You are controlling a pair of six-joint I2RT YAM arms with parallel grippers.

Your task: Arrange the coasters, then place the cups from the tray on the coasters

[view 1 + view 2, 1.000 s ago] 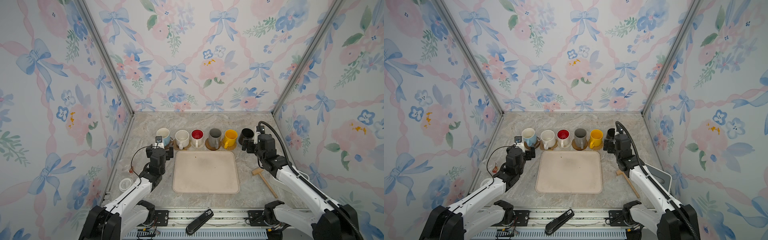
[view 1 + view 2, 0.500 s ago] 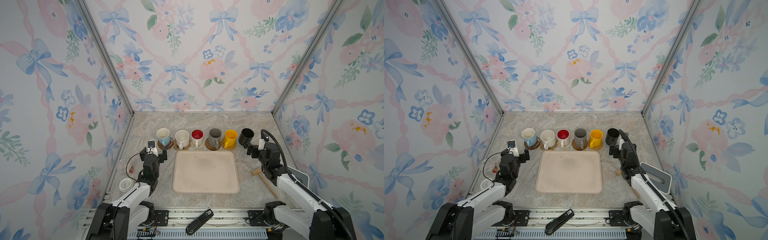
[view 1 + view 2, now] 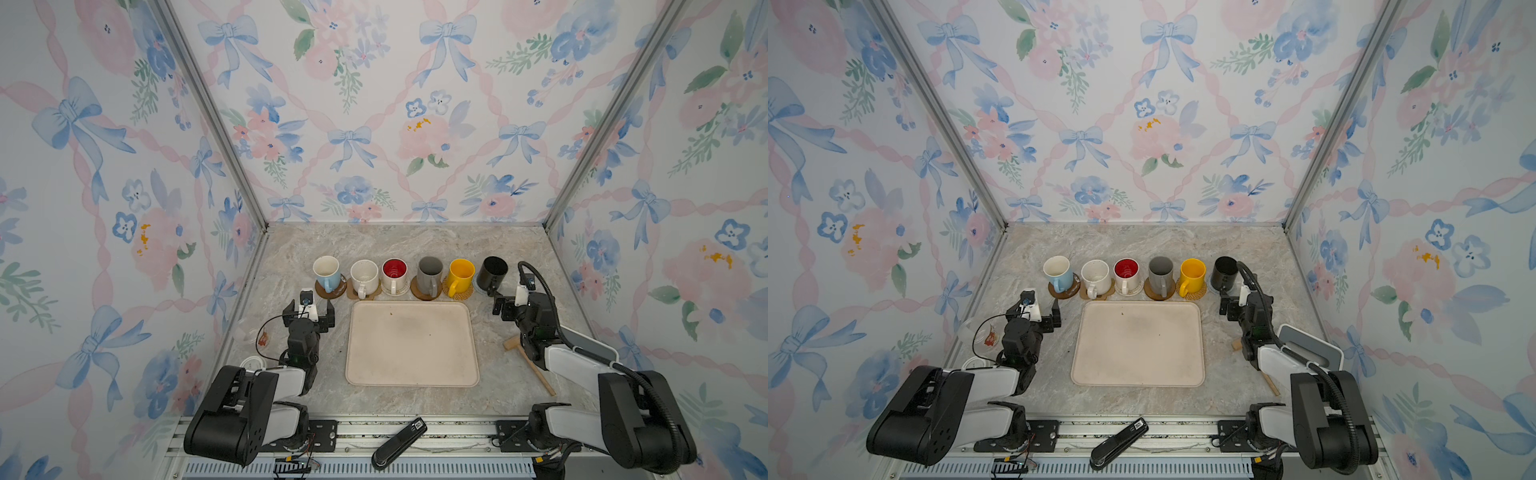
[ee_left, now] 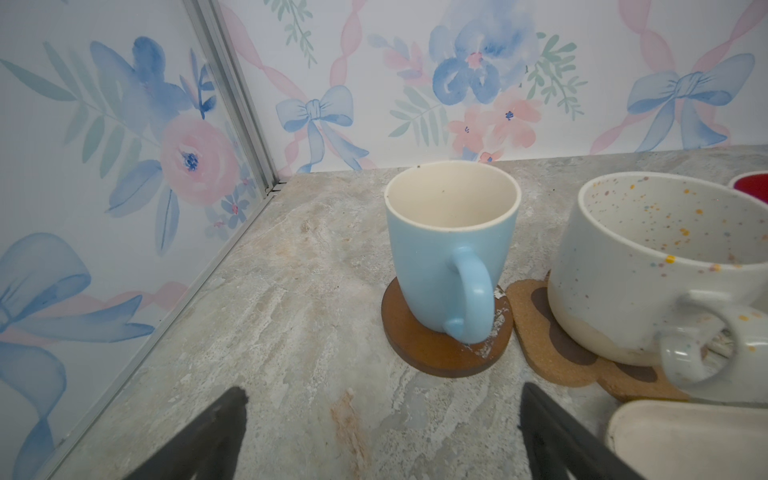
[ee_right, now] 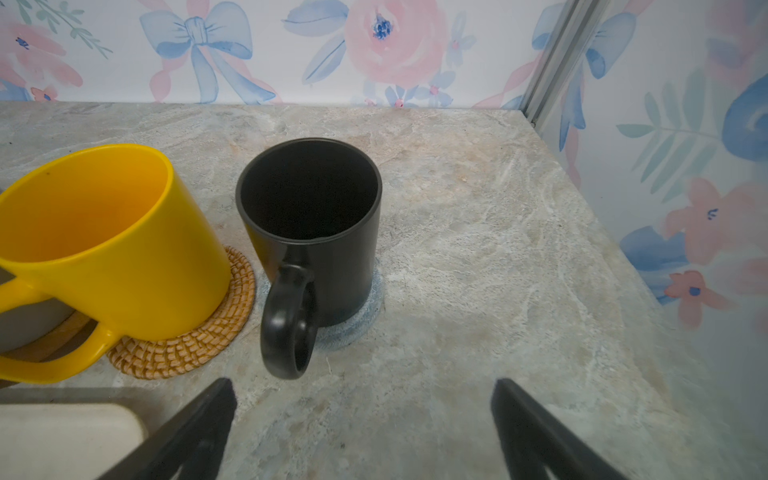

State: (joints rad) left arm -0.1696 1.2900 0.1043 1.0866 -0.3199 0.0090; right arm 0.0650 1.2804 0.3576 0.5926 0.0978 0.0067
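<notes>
Six cups stand in a row behind the bare beige tray (image 3: 411,345), each on a coaster: light blue (image 3: 326,272), speckled (image 3: 364,276), red-inside (image 3: 394,274), grey (image 3: 429,274), yellow (image 3: 460,276), black (image 3: 491,272). The blue cup (image 4: 451,249) rests on the dark brown round coaster (image 4: 419,353). The black cup (image 5: 311,224) rests on the grey-blue coaster (image 5: 361,320). My left gripper (image 3: 308,313) (image 4: 383,390) stands open and empty in front of the blue cup. In front of the black cup, my right gripper (image 3: 512,306) (image 5: 363,384) is open and empty too.
A wooden mallet (image 3: 528,361) and a white-and-grey box (image 3: 590,345) lie at the right under my right arm. A white round lid (image 3: 252,363) sits by the left wall. A black handheld device (image 3: 399,442) lies on the front rail.
Both arms have drawn back toward the front, the left away from the blue cup and the right away from the black cup. All cups stay put.
</notes>
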